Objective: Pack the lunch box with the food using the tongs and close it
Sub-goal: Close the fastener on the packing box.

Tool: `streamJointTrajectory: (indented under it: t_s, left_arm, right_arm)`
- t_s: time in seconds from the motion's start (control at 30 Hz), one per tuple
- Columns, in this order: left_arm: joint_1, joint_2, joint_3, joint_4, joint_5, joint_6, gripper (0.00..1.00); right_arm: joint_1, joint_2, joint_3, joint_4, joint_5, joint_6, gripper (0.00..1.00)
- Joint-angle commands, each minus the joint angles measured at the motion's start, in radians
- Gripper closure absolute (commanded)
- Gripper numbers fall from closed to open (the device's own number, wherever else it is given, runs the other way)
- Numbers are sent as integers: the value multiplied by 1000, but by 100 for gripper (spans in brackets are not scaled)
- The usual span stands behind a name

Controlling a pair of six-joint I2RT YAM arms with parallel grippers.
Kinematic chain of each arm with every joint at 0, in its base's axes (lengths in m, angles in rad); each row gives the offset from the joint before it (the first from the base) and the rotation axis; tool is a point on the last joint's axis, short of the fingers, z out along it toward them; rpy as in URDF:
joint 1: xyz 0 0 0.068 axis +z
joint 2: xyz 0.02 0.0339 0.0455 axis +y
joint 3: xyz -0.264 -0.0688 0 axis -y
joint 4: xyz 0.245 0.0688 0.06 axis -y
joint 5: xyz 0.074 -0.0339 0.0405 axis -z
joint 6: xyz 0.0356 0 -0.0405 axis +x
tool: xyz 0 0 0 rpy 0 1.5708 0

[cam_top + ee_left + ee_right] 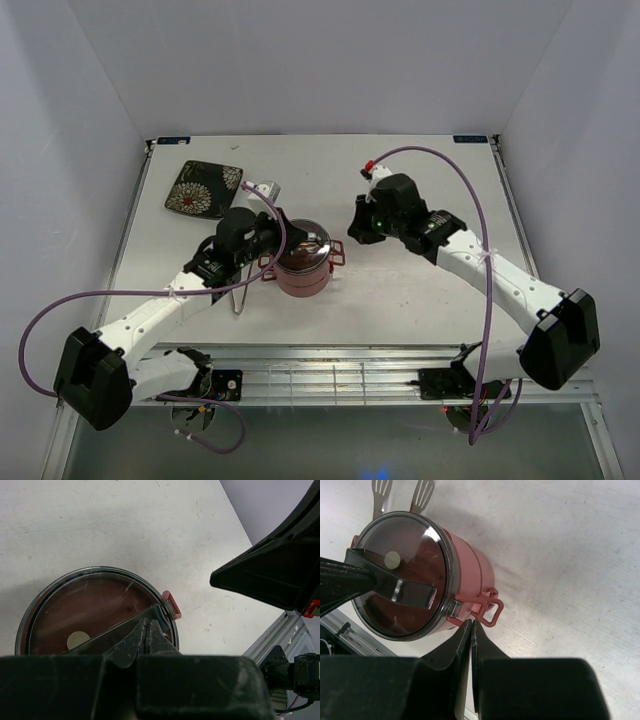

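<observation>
My right pincer [471,625]: pressed shut, empty, just beside the lunch box [302,262] clasp [487,607].
My left pincer [147,630]: shut over the lid [405,565]; I cannot tell whether it is gripping the handle.
Progress: bowls stacked mid-table, lid on; I judge only latching is left.
Tongs [240,295]: lying left of the box.
Each view: shows the clasp.
Plate [205,187]: far corner, seen only from above.
</observation>
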Motion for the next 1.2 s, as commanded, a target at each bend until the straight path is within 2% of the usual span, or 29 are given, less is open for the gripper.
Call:
streamJointTrajectory:
  t_s: [0.0, 0.13, 0.33, 0.57, 0.77, 0.97, 1.17]
  left_arm:
    - [-5, -7, -38, -32, -7, 2, 96]
    - [-5, -11, -47, -27, -7, 3, 95]
    - [-5, -18, -61, -25, -7, 2, 95]
    - [-5, -18, -76, -27, -4, 5, 96]
    - [-5, 7, -91, 28, 3, 3, 97]
    - [-5, 19, -96, 37, -6, 2, 98]
    - [-5, 25, -90, 30, -14, 2, 98]
  right_arm:
    - [26, 25, 75, -63, 63, 33, 92]
    - [63, 45, 116, -133, 136, 52, 92]
    - [129, 103, 118, -147, 165, 70, 92]
    - [137, 223, -55, 1, 133, 139, 92]
    - [140, 327, -103, 104, 113, 167, 92]
    - [118, 344, -105, 159, 105, 147, 92]
    - [97, 280, -137, 118, 163, 161, 92]
